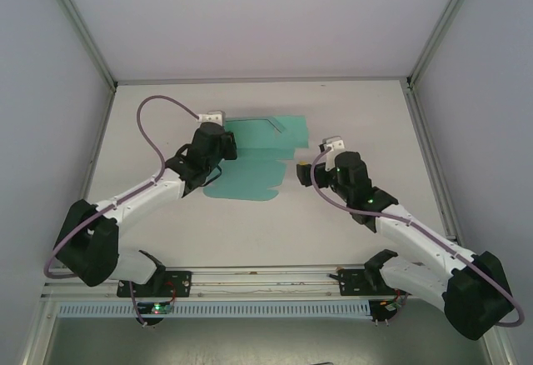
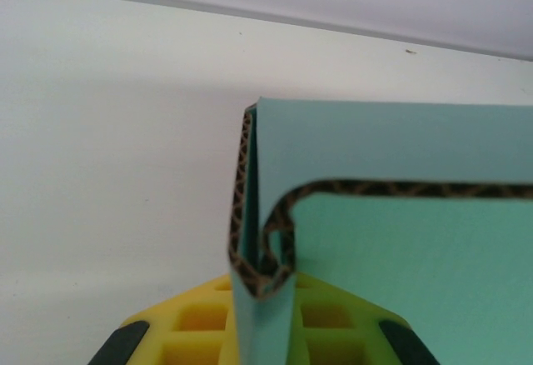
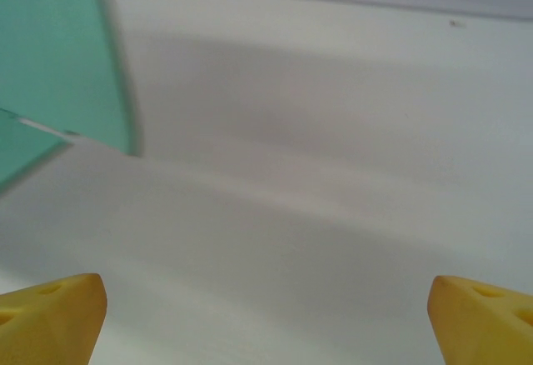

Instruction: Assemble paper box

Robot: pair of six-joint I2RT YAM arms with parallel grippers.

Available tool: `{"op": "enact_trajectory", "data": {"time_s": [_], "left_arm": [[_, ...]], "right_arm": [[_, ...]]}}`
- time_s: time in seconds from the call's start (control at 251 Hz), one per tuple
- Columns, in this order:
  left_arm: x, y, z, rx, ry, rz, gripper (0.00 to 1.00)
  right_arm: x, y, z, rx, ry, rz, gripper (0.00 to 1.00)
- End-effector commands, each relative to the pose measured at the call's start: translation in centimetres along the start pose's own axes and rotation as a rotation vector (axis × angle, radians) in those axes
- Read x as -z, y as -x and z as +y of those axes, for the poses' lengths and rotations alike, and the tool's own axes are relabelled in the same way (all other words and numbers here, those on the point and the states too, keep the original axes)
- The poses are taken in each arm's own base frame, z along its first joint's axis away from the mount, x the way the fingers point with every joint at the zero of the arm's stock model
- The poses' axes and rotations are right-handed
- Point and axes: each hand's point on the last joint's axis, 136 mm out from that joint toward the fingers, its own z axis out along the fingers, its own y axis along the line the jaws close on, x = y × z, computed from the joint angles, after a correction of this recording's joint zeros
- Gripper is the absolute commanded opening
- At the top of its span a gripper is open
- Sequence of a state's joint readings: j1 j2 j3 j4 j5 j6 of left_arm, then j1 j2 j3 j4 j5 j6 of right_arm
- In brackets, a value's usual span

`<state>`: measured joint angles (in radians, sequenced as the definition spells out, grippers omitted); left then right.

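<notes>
The teal paper box point(image 1: 254, 173) is held up above the counter point(image 1: 358, 115), partly unfolded, its long axis roughly left to right. At its left edge a folded flap stands upright, pinched between the left gripper's point(image 1: 223, 145) yellow fingers point(image 2: 196, 319). The right gripper point(image 1: 301, 173) hovers just beside the right edge, its fingers point(image 3: 50, 307) wide apart.

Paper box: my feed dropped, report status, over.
Left gripper shut on a folded flap of the paper box. Right gripper open, empty, beside it. Box not yet formed. No obstruction seen.
</notes>
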<state>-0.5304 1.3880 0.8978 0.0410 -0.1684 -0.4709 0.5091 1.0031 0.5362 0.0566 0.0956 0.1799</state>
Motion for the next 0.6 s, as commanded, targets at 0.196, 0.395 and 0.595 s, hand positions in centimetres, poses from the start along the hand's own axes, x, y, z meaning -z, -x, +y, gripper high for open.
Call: {"op": "enact_trajectory", "data": {"time_s": [0.196,0.395,0.595], "left_arm": [[0.7,-0.8,-0.9,-0.065,-0.082,-0.036,0.0],[0.2,-1.1,-1.0,-0.067,-0.086,-0.022,0.0],[-0.1,-1.3,-1.5,-0.071,-0.112,-0.018,0.0]], "right_arm": [[-0.6,2.2,1.8,-0.009,0.108,-0.022,0.98],[-1.0,3.4,5.3,-0.067,0.309,-0.044,0.98],[-2.8,4.9,6.3,-0.093,0.326,-0.076,0.99]]}}
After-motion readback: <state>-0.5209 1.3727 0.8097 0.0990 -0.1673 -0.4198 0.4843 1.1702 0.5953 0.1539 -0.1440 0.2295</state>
